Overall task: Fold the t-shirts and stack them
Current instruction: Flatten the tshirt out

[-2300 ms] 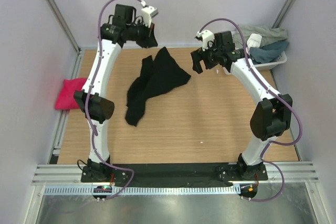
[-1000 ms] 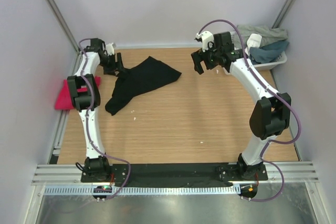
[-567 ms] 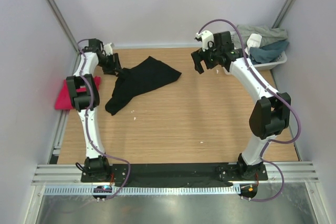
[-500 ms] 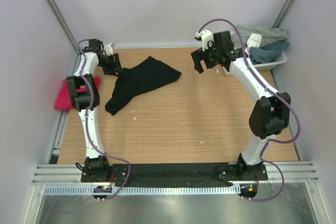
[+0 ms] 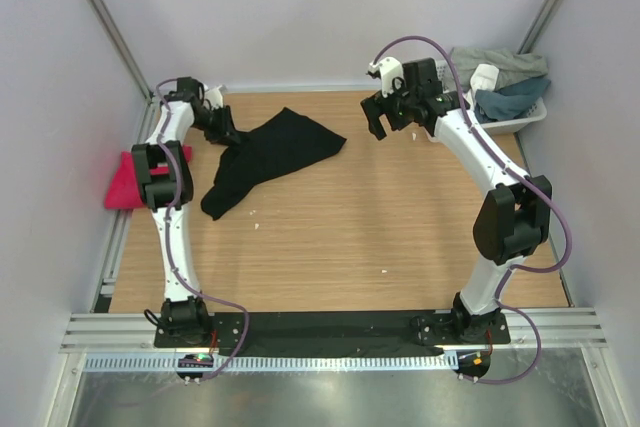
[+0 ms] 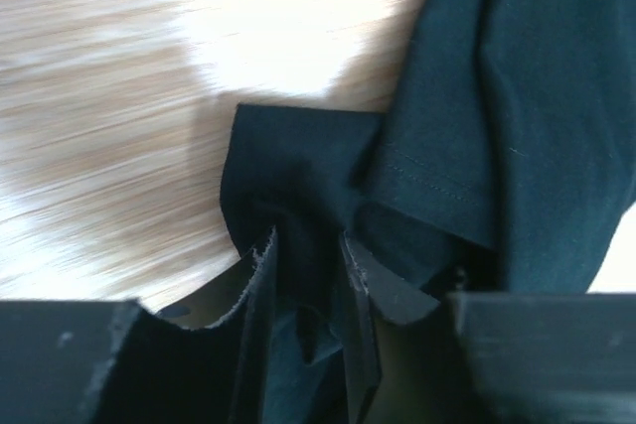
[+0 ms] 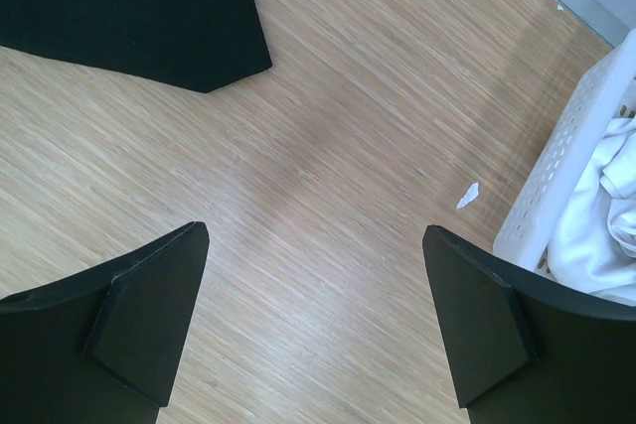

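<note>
Black t-shirt (image 5: 270,152): lies crumpled and skewed on the table (image 5: 400,227), layers lapped over each other, lower end trailing toward the near left. Not folded.
Pink t-shirt (image 5: 125,179): just left of black t-shirt, at the table's left edge by the wall, a compact lump. Can't tell if properly folded.
Left tool (image 6: 306,245): at black t-shirt's upper-left edge, low on the cloth. Narrow gap, a bunched fold wedged between the fingers (image 6: 260,325); looks like a pinch on the hem area.
Right tool (image 7: 316,233): right of black t-shirt, just past its right corner, above bare wood. Wide open, holds nothing.
Basket (image 5: 520,119): far right of black t-shirt, more garments heaped inside (grey, teal, white).
Done so far: prob. little. Nothing stacked; the 2 shirts are only slightly apart.
Left to do: spread black t-shirt flat, fold it, stack it with the pink one. Basket items likely to follow, tho that's a guess.
Stage: early, at the grab-and-flatten step.
</note>
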{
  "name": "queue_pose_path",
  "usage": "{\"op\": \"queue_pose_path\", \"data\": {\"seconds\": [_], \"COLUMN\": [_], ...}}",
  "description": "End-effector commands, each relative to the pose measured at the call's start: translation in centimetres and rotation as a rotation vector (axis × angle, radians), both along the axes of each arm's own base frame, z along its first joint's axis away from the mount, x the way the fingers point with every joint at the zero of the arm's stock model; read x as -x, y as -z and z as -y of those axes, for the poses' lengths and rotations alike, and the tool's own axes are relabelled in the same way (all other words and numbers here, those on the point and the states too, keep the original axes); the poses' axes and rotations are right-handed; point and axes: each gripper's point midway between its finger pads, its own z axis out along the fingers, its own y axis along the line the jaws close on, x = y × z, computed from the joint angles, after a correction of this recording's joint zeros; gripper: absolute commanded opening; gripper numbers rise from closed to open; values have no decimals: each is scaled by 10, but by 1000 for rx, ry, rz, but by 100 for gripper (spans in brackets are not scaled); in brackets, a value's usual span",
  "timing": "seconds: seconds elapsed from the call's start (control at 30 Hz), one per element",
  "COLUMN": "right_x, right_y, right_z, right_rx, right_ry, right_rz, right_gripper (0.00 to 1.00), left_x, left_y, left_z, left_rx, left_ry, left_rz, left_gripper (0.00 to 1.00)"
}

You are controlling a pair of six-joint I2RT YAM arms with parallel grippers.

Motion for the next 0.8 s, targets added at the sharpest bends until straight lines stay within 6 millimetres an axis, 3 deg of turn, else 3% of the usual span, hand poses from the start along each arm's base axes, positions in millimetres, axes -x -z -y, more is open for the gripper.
{"op": "queue_pose_path", "data": {"seconds": [0.0,0.07,0.1,0.17,0.23,0.3,0.4,0.47,0.53,0.63,0.7,0.77], "right_x": [-8,-8,-8,-8,-8,-8,-9,-12,-13,-17,-20,-22], "right_y": [-23,-23,-22,-23,-23,-23,-22,-23,-22,-26,-29,-29], "right_z": [-2,-4,-5,-5,-5,-6,-7,-9,-11,-15,-17,-18], "right_rx": [1,1,3,5,8,9,6,4,4,-2,-4,-5], "right_ry": [-1,-5,-6,-8,-11,-11,-13,-16,-19,-23,-26,-26], "right_rz": [65,69,70,74,76,76,78,83,84,97,104,107], "right_gripper": [96,96,96,96,96,96,96,96,96,96,96,96], "left_x": [9,7,6,2,-5,-14,-23,-19,-18,-10,1,10], "left_y": [-5,-10,-14,-23,-52,-88,-159,-224,-249,-311,-352,-387], "left_z": [18,18,18,19,22,29,42,59,70,87,117,130], "left_rx": [68,71,66,75,94,133,156,182,202,270,314,350], "left_ry": [35,37,36,36,39,38,66,104,125,153,221,243], "left_rz": [-19,-7,4,27,88,167,328,465,521,648,746,824], "left_gripper": [30,14,1,0,0,0,0,0,0,0,0,0]}}
